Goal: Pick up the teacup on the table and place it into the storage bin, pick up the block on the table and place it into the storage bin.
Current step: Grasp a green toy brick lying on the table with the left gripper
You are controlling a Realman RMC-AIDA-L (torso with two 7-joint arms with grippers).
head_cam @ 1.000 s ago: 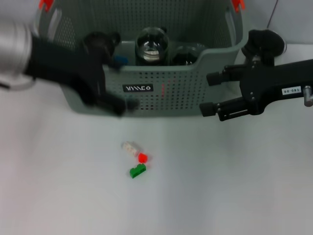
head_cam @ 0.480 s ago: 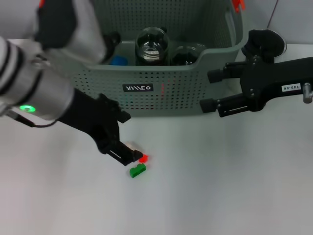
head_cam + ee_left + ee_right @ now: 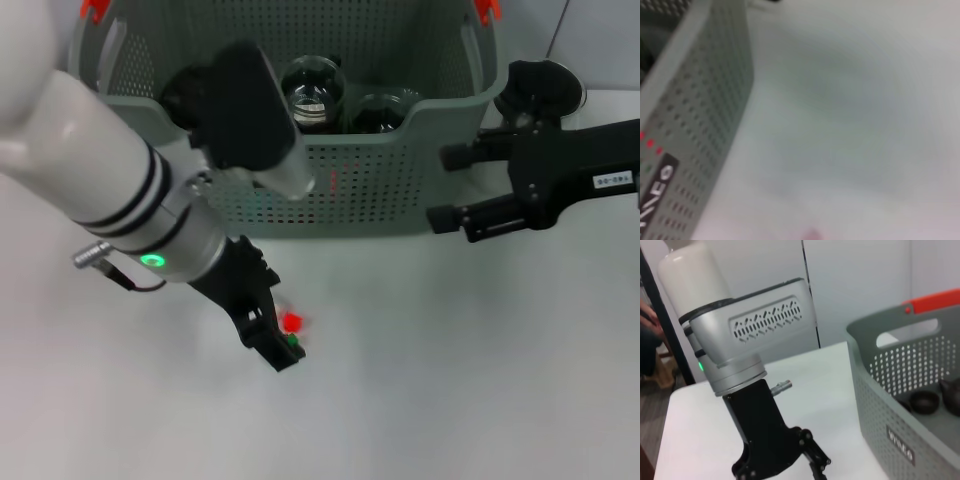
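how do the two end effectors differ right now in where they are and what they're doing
The left end effector reaches down to the table at the red block; the right end effector hangs level beside the storage bin, away from any block. The left points mostly downward, the right sideways toward the bin. Both are black, and neither visibly holds anything.

We count one storage bin (image 3: 420, 170), grey-green and perforated, with two orange-red handle clips (image 3: 487, 10) at its far corners. Inside it we list two clear glass vessels (image 3: 312, 92); other dark contents are too unclear to count. On the table (image 3: 450, 380) we see one red block (image 3: 291, 322) and part of one green block (image 3: 293, 341). We count two grippers: left gripper (image 3: 272, 343), right gripper (image 3: 447, 187).
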